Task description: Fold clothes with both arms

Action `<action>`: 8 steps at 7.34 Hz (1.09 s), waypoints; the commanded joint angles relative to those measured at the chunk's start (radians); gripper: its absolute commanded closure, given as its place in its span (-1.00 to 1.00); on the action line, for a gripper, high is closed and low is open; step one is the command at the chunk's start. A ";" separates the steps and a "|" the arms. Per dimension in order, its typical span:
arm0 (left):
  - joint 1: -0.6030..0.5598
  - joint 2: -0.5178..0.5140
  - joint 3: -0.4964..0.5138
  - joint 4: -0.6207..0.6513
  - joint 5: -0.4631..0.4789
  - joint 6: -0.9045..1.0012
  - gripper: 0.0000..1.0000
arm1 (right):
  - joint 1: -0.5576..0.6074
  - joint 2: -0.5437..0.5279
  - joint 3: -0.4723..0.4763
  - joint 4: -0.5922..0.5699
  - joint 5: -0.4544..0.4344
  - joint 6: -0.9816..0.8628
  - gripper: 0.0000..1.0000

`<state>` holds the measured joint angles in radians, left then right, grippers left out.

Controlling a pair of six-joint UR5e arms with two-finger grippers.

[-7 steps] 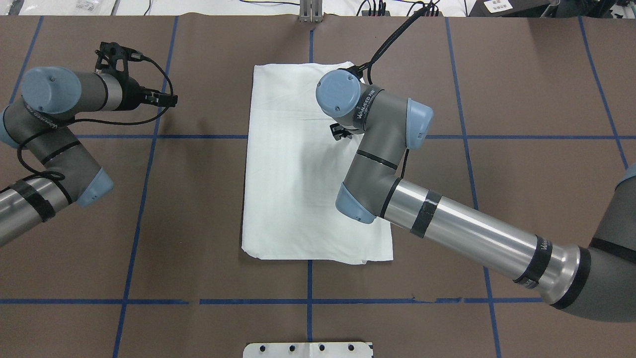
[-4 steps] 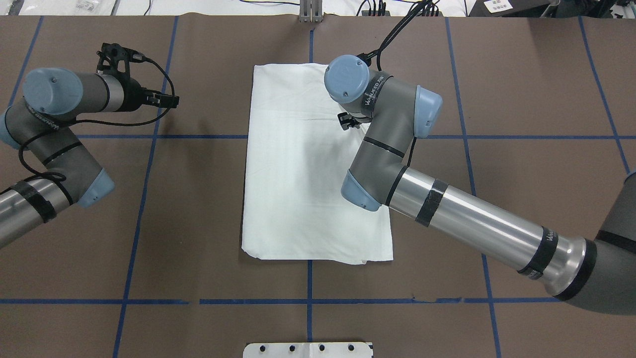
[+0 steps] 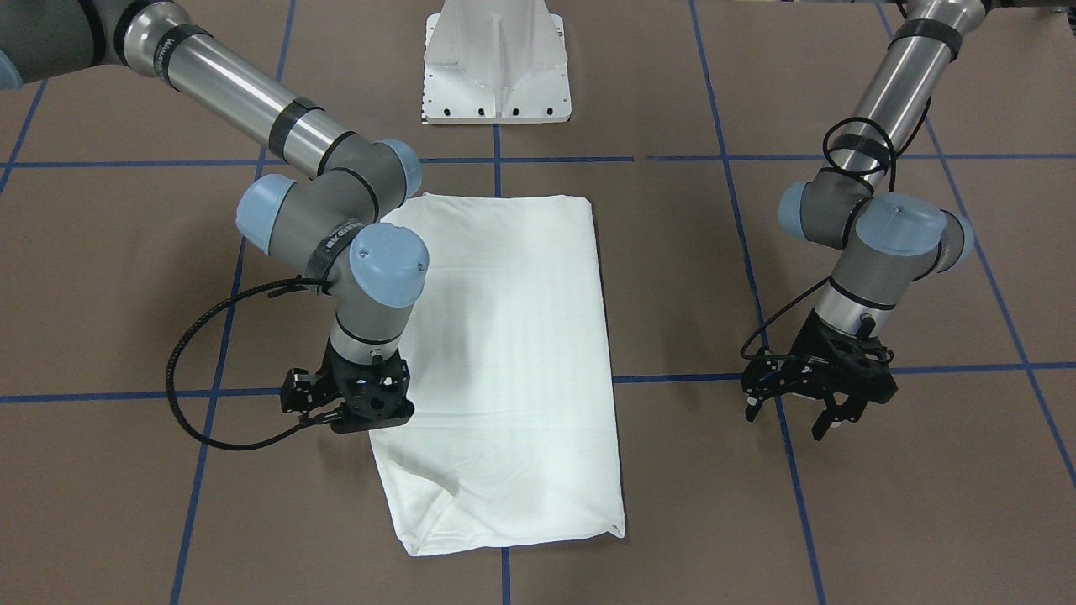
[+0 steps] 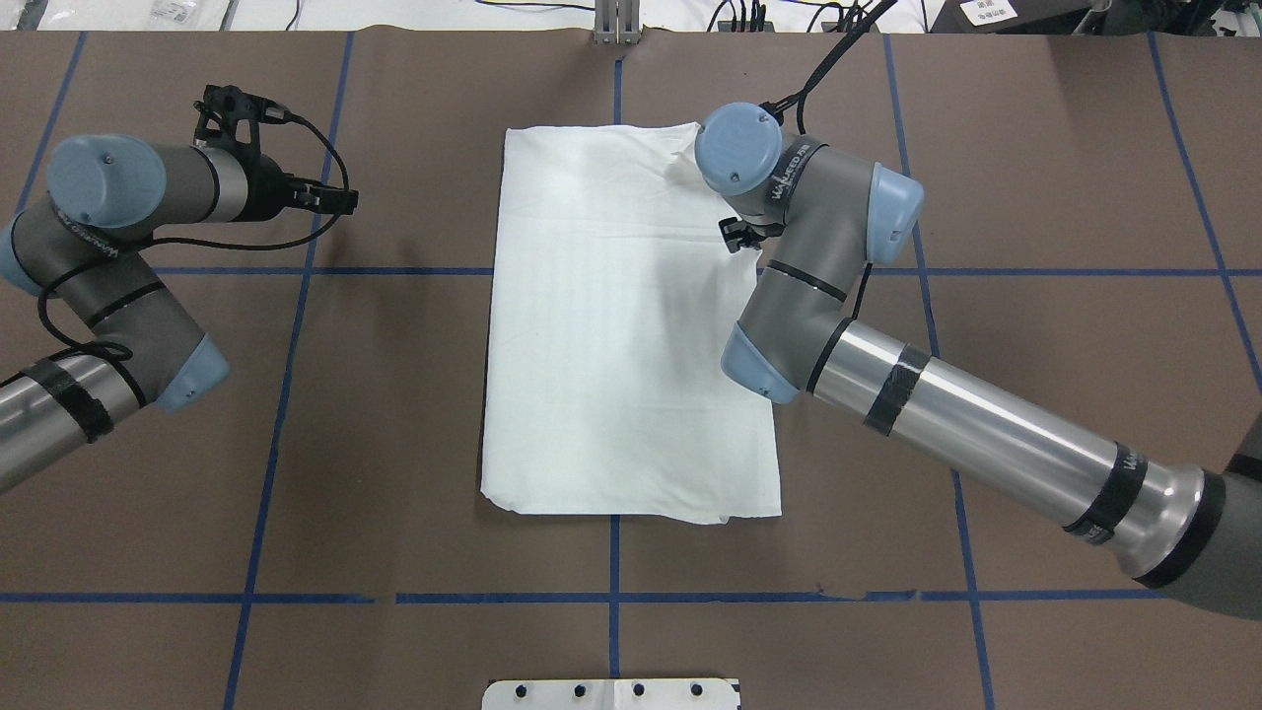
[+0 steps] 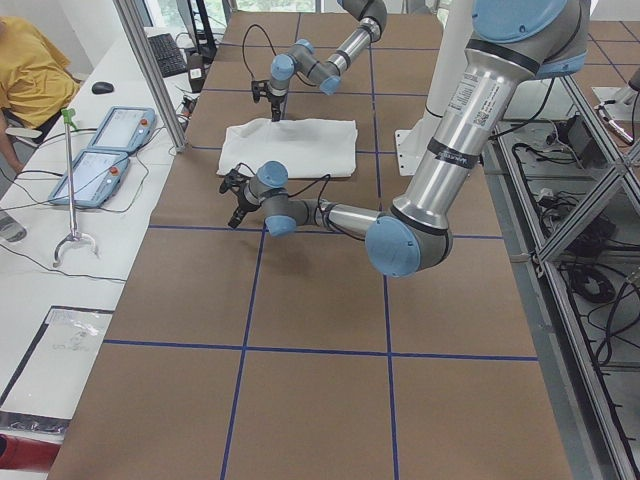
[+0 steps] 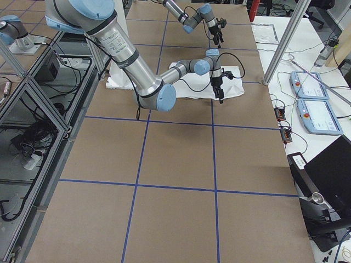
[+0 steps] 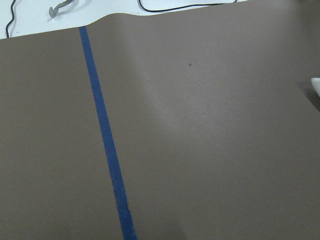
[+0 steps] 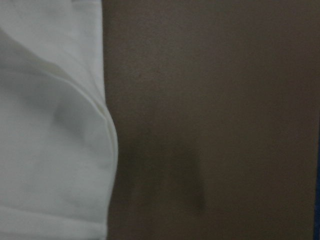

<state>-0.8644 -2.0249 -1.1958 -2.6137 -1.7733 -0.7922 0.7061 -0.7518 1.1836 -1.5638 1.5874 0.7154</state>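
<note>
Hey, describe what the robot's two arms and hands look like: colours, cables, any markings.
Both the right arm and left arm are shiny silver tubes joined by grey cylindrical housings with light-blue round caps. Black bands ring the tubes, and white lettering marks grey wrist sections. The right hand and left hand are black, each trailing a looping black cable.

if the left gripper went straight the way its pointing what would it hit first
Most likely the bare brown table, beside a blue tape line. The left gripper points down at it with nothing between; the shirt lies well off to one side.
</note>
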 commanded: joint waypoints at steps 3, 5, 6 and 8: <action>-0.001 0.000 -0.046 0.000 -0.003 -0.002 -1.00 | 0.110 -0.072 0.040 0.083 0.105 -0.099 -1.00; 0.002 0.000 -0.135 0.012 -0.046 -0.119 -1.00 | 0.113 -0.186 0.208 0.247 0.212 0.028 -1.00; 0.048 0.036 -0.209 0.014 -0.051 -0.177 -1.00 | 0.084 -0.257 0.337 0.255 0.227 0.164 -1.00; 0.155 0.157 -0.424 0.018 -0.051 -0.327 -1.00 | -0.006 -0.433 0.634 0.298 0.195 0.530 -1.00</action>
<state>-0.7812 -1.9428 -1.4854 -2.5990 -1.8223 -1.0156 0.7574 -1.0695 1.6283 -1.3006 1.8006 1.0215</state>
